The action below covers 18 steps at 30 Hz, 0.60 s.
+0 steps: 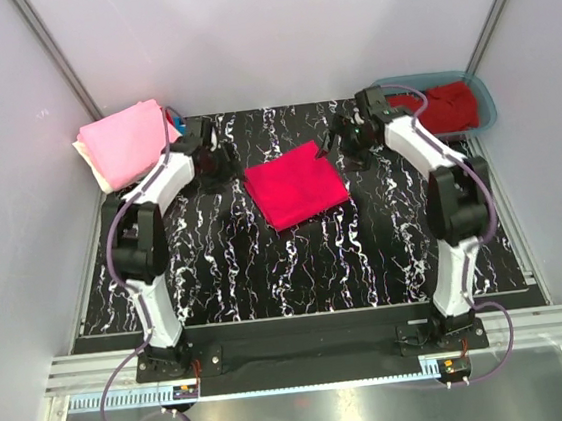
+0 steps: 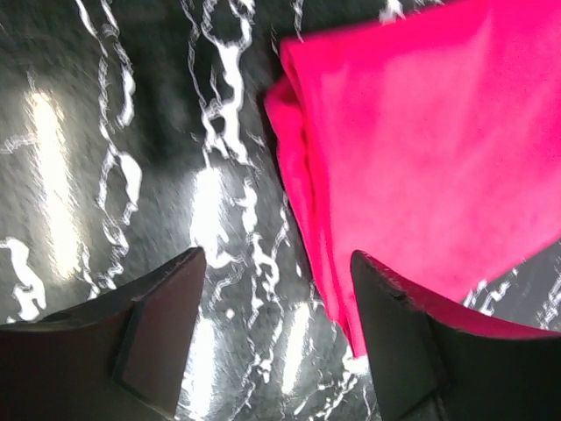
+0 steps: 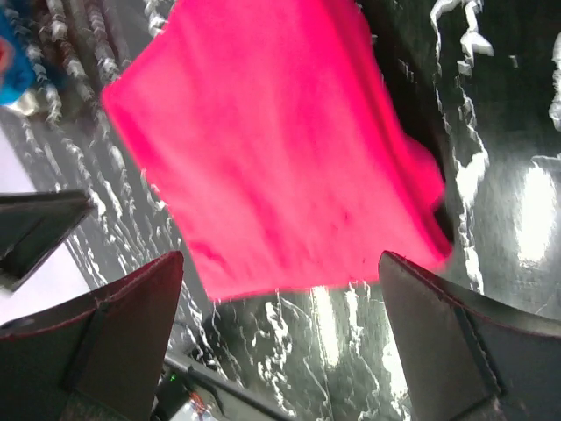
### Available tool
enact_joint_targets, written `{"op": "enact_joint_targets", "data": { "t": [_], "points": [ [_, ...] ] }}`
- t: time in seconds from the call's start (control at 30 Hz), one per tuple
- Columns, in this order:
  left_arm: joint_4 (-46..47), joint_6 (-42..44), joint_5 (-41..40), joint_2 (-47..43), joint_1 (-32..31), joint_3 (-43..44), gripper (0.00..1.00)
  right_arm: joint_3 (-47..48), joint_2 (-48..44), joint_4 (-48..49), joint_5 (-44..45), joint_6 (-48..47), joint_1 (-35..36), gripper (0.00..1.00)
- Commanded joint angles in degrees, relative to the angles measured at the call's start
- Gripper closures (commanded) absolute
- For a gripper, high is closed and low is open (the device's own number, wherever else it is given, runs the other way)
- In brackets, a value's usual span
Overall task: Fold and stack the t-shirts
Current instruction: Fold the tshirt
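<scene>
The black counter [image 1: 218, 277] with white veins is taking up most of the top view. The two white arms are reaching over it from the bottom edge, the left arm [image 1: 148, 235] at the left and the right arm [image 1: 451, 203] at the right. At the upper right of the frame a teal tub [image 1: 483, 99] is sitting at the corner of the counter, and darker red shirts [image 1: 448, 104] are lying crumpled inside it. At the upper left a light pink shirt [image 1: 128, 138] is lying folded on a cream shirt [image 1: 99, 174], whose edge is showing under it. The bright pinkish-red shirt [image 1: 295, 184] is lying flat on the counter a little above the centre of the frame, folded to a rough square and turned at an angle, between the two grippers. The left gripper [image 1: 213, 155] is hanging just beside its upper left edge. In the left wrist view its fingers [image 2: 158, 342] are standing apart and are gripping nothing, with the folded edge of the shirt running down past the right one. The right gripper [image 1: 346, 141] is hanging near the upper right corner of the shirt. Its fingers [image 3: 123, 342] are standing wide apart above the cloth and are holding nothing. A small blue piece [image 1: 176, 118] is showing behind the pink shirt, too small to tell what it is.
</scene>
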Motion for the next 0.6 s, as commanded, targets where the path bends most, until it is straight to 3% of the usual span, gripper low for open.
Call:
{"op": "enact_joint_targets", "data": {
  "t": [0.0,0.03,0.07,0.1,0.23,0.37,0.57],
  "points": [
    [8.06,-3.16,2.5,-4.97,-0.08,-9.33,0.25,-13.86,-13.48,7.21,3.86,0.03,0.54,0.0],
    [11.73,-3.87,3.2,-5.69,-0.17,-11.72,0.23,-17.41,-16.21,8.01,4.49,0.03,0.98,0.0],
    [13.85,-4.57,4.25,-6.39,-0.17,-13.74,0.05,-21.28,-21.8,8.98,4.58,0.81,1.33,0.0],
    [16.14,-5.8,5.74,-7.35,-0.17,-15.42,0.01,-29.49,-24.55,11.51,3.8,1.52,1.77,0.0],
    [24.67,-7.48,6.98,-7.37,-0.34,-21.23,0.01,-51.33,-38.71,22.76,2.47,6.79,8.6,0.0],
    [29.24,-8.62,8.21,-4.82,-0.34,-21.5,0.01,-69.87,-47.42,37.67,9.57,14.68,24.23,0.0],
    [34.18,-12.05,7.09,-3.32,-0.34,-22.47,0.01,-69.14,-46.31,41.06,10.12,12.78,25.68,0.0]
  ]
}}
